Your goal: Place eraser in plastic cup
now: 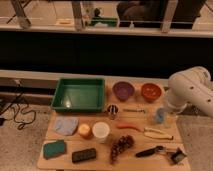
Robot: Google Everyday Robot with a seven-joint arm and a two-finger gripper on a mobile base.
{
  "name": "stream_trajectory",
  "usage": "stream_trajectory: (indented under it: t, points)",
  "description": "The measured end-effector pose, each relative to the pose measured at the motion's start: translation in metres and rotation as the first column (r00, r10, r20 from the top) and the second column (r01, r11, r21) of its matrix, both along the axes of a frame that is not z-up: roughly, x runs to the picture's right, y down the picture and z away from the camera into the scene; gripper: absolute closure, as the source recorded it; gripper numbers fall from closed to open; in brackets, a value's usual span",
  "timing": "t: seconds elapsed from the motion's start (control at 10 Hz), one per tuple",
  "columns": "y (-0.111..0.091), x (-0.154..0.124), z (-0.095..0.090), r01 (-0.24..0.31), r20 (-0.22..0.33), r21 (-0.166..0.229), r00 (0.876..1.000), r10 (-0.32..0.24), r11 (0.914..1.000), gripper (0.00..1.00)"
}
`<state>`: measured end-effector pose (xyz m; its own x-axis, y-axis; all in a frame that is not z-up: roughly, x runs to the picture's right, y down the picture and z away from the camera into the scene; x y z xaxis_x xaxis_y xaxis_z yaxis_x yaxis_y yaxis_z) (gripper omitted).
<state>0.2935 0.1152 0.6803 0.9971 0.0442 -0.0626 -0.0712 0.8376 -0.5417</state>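
The eraser [84, 155], a small black block, lies flat at the front left of the wooden table, just right of the teal-green sponge [54, 148]. The plastic cup [101, 131], short, wide and white, stands upright behind and to the right of the eraser, next to the orange fruit [85, 130]. My white arm [190, 92] bulks at the table's right edge, far from both. The gripper itself shows at the end of the arm; it is open and points down.
A green tray [79, 95] sits at the back left, with a purple bowl [123, 90] and an orange bowl [151, 91] to its right. A metal cup [113, 110], a light-blue cup [160, 116], grapes [121, 146], a blue cloth [66, 125] and a black-handled tool [152, 151] are scattered around.
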Motion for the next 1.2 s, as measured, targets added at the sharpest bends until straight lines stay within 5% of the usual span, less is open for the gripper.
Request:
stream_trajectory:
  t: [0.5,0.8,1.2]
  points:
    - [0.002,-0.002,0.0,0.01,0.006,-0.003,1.0,-0.01,0.9999,0.2]
    - [0.033,-0.033,0.005,0.069,0.053,-0.034,0.996,-0.067,0.997,0.2]
    - [0.072,-0.096,0.015,0.181,0.121,-0.058,0.978,-0.173,0.9818,0.2]
